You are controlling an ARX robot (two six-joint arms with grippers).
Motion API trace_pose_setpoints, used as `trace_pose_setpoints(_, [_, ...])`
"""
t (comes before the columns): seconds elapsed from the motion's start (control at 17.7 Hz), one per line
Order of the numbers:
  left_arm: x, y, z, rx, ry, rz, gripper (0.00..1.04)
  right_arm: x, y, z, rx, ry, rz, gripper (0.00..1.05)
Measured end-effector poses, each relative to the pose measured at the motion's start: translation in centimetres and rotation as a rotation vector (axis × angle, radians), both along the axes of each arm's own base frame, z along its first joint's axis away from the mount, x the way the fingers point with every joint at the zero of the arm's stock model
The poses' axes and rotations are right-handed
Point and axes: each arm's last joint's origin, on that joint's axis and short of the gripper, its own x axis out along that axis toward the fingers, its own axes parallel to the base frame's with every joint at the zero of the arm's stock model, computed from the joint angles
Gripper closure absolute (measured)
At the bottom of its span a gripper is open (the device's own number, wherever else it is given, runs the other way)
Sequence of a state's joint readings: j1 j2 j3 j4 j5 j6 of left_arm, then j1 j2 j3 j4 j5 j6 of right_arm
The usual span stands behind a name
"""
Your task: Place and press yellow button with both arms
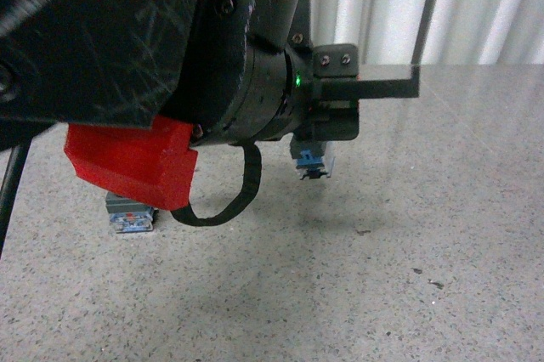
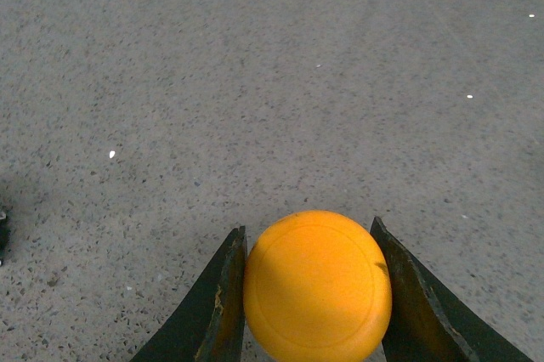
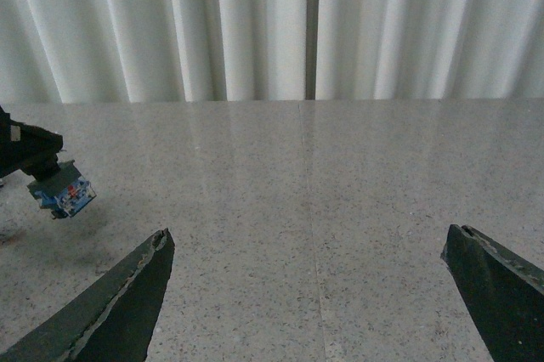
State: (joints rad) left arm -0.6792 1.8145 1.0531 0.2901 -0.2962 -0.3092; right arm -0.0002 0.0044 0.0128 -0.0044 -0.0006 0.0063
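Observation:
My left gripper is shut on the yellow button. Its round yellow cap fills the gap between the two fingers in the left wrist view. In the front view the left arm's gripper holds the button above the table, and only its blue-grey contact block shows, hanging below the jaws. The right wrist view shows the same block, tilted, off to one side. My right gripper is wide open and empty over the bare stone table, well apart from the button.
A second blue-grey contact block stands on the table behind the arm's red plastic piece; its cap is hidden. A black cable loop hangs under the arm. White curtains close off the table's far edge.

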Motion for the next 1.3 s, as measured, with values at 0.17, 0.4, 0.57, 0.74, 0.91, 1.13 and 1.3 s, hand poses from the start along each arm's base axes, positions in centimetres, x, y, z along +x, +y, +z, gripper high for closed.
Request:
trace_pose_setpoints(0.17, [1.1, -0.7, -2.3, -0.029, 0.076, 0.048, 0.71, 0.0, 0.0, 0.0, 0.000, 0.000, 0.000, 0.06])
trace_pose_setpoints(0.4, [2.4, -1.2, -2.1, -0.055, 0.092, 0.038, 0.68, 0.0, 0.0, 0.0, 0.000, 0.000, 0.000, 0.06])
trace_pose_setpoints(0.57, [2.1, -1.3, -1.8, -0.057, 0.090, 0.015, 0.30, 0.0, 0.0, 0.0, 0.000, 0.000, 0.000, 0.06])
trace_pose_setpoints(0.74, [1.9, -0.4, 0.1, -0.067, 0.032, 0.017, 0.06, 0.0, 0.0, 0.0, 0.000, 0.000, 0.000, 0.06])
trace_pose_setpoints(0.91, [2.0, 2.9, 2.6, -0.044, -0.057, 0.083, 0.07, 0.0, 0.0, 0.0, 0.000, 0.000, 0.000, 0.06])
trace_pose_setpoints(1.13, [1.9, 11.2, 5.2, -0.012, -0.156, 0.274, 0.07, 0.0, 0.0, 0.0, 0.000, 0.000, 0.000, 0.06])
trace_pose_setpoints(1.3, [-1.7, 16.1, 7.3, -0.002, -0.282, 0.319, 0.07, 0.0, 0.0, 0.0, 0.000, 0.000, 0.000, 0.06])
